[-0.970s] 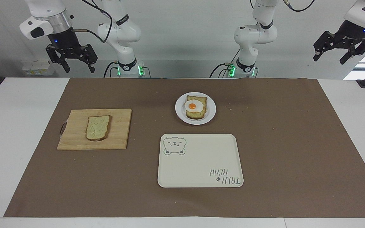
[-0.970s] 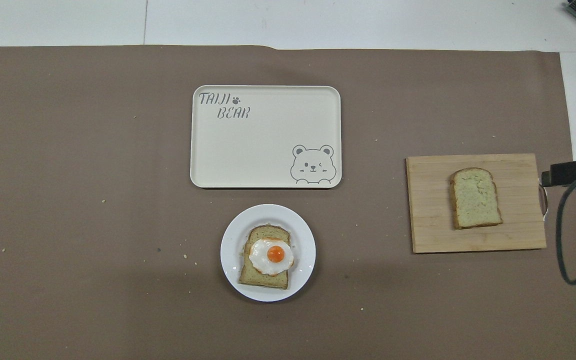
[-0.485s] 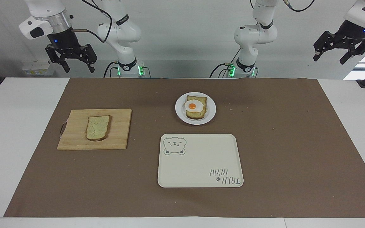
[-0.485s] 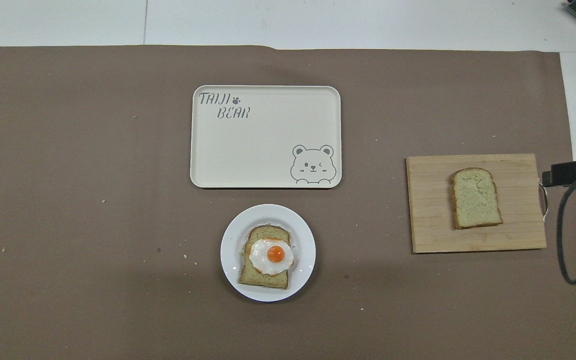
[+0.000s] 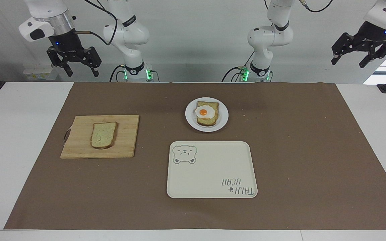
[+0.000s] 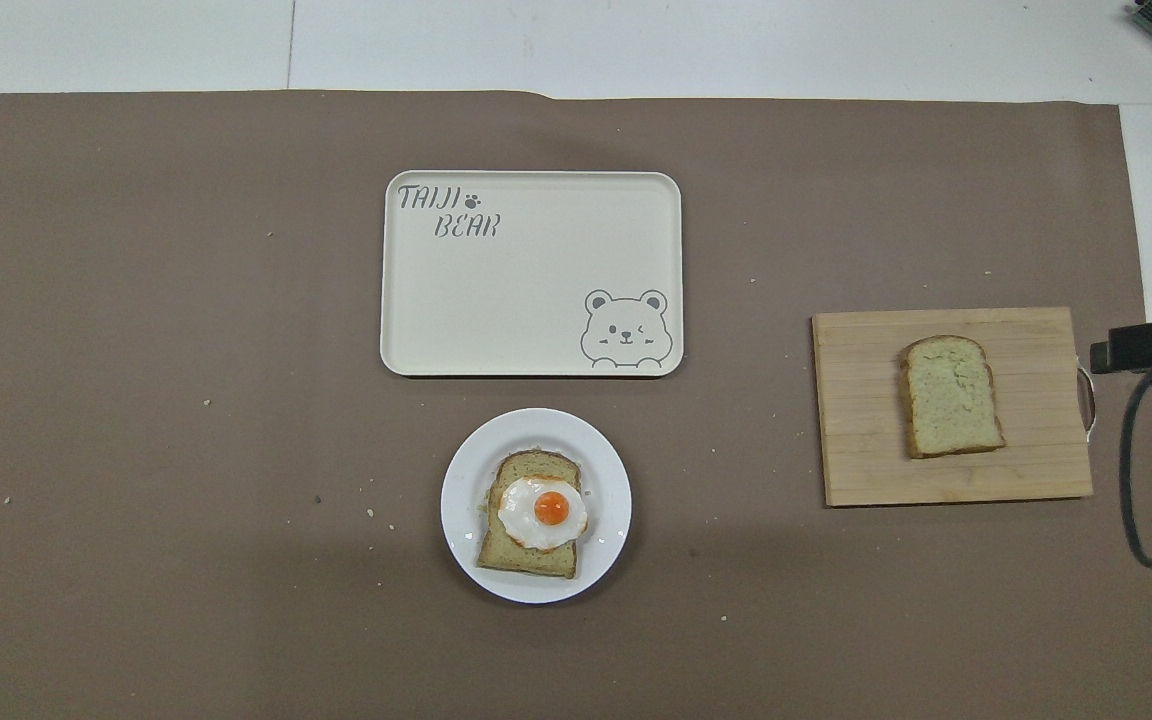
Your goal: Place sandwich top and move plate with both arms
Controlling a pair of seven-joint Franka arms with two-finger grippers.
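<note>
Now our right tool [image 5: 74,67] hangs wide and empty, our left tool [image 5: 363,55] too. We should lower the right one onto the sandwich top [image 5: 104,135], at nine o'clock of the plate [image 5: 190,122], gripping its crust gently.

Two white jointed arms are showing glossy rounded shells with black rings at the joints. Each base is glowing green, and black cables are looping along the upper links. The right tool [image 5: 77,63] is wearing a silver collar and a small blue light — its fingers are black. The left tool [image 5: 362,53] is black too, with a blue light.
</note>
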